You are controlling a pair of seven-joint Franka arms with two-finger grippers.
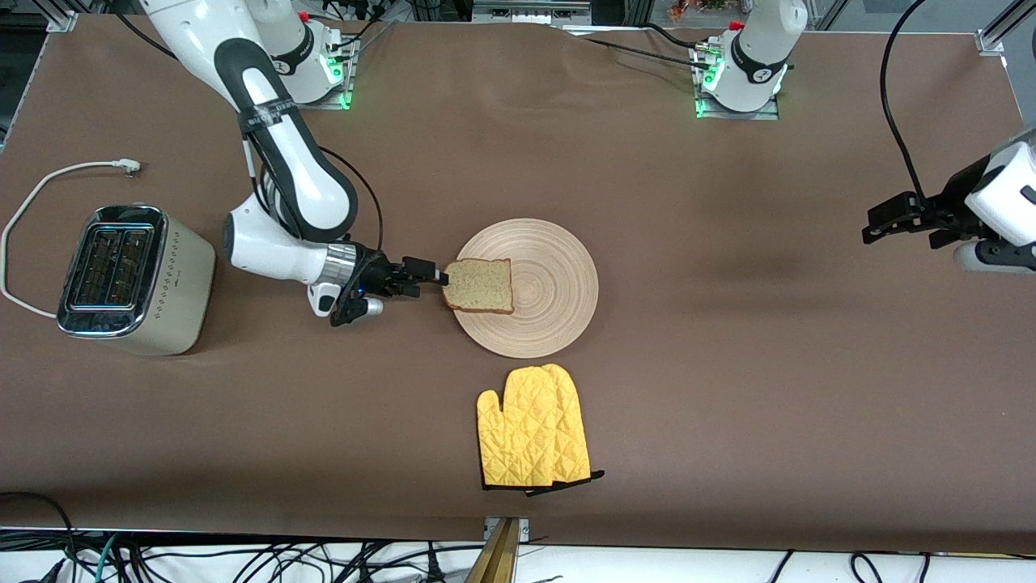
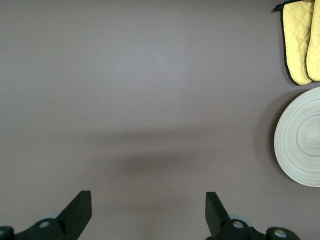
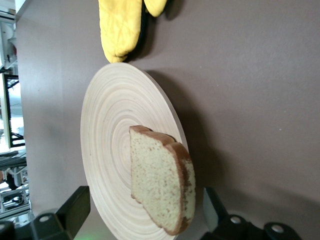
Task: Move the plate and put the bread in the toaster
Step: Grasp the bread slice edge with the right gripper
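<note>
Cream-beige, the toaster (image 1: pixel 133 279) is noted at the right arm's end of the table, slots up and long axis running toward the front camera. Next, the right gripper (image 1: pixel 437 276) is seen still above the plate's rim, fingers spread and approaching the bread (image 1: pixel 479 285), not yet pinched. The bread lies flat on the plate (image 1: pixel 550 267), overhanging its edge, crust top pointing toward the toaster. A shallow, off-centre grasp could be expected to tilt or drop the slice, or drag the plate. A yellow oven mitt (image 1: pixel 532 438) lies nearer the camera. The left gripper (image 1: pixel 890 221) waits over bare table, fingers spread.
</note>
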